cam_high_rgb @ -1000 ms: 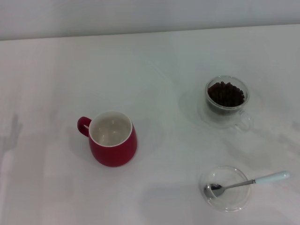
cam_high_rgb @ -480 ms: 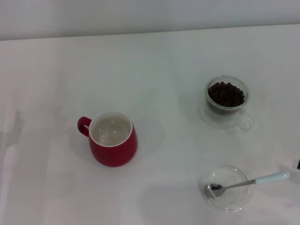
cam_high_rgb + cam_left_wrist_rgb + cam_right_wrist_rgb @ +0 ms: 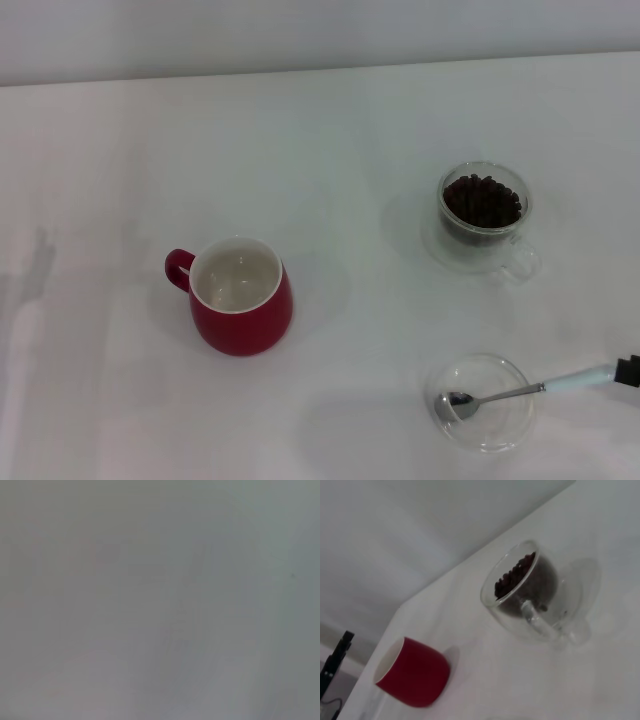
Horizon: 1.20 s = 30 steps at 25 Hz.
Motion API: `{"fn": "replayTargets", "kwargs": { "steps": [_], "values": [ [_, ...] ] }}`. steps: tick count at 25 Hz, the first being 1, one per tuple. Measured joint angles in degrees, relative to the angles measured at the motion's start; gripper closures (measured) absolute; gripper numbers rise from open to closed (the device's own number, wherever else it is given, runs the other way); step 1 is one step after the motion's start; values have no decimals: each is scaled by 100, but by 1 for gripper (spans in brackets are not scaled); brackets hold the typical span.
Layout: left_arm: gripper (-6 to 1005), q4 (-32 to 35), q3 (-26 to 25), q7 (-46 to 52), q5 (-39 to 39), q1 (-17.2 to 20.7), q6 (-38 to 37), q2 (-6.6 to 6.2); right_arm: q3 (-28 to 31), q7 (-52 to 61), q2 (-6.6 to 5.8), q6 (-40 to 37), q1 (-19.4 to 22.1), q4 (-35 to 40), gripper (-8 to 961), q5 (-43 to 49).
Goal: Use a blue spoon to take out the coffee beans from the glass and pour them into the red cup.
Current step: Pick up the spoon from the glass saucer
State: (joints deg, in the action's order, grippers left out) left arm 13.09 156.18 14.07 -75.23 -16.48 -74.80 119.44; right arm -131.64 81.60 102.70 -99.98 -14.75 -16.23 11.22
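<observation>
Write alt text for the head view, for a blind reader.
A red cup stands empty on a white table, a glass of coffee beans to its right. Nearer, a blue spoon rests in a clear dish; the right gripper enters beside its handle.

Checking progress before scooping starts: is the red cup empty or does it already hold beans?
Empty. The red cup stands upright and shows only its bare white inside; the coffee beans all sit in the glass.

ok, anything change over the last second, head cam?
The right end effector has come in from the right edge, now at the handle end of the pale-blue-handled metal spoon; no grasp visible. Spoon, shallow clear dish, bulbous red cup and clear glass of dark coffee beans haven't moved.
</observation>
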Motion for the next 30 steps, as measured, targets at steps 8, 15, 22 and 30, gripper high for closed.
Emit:
{"fn": "replayTargets", "kwargs": {
  "steps": [8,15,22,30],
  "values": [
    [107,4,0,0,-6,-17,0,0,-164,166,86,288,-154,32,97,-6],
    [108,0,0,-1,-9,-40,0,0,-216,182,104,297,-210,41,101,3],
    [108,0,0,-1,-9,-40,0,0,-409,273,145,293,-268,49,183,-1],
    [107,0,5,0,-9,-31,0,0,-454,306,155,305,-324,50,285,-3]
  ]
}}
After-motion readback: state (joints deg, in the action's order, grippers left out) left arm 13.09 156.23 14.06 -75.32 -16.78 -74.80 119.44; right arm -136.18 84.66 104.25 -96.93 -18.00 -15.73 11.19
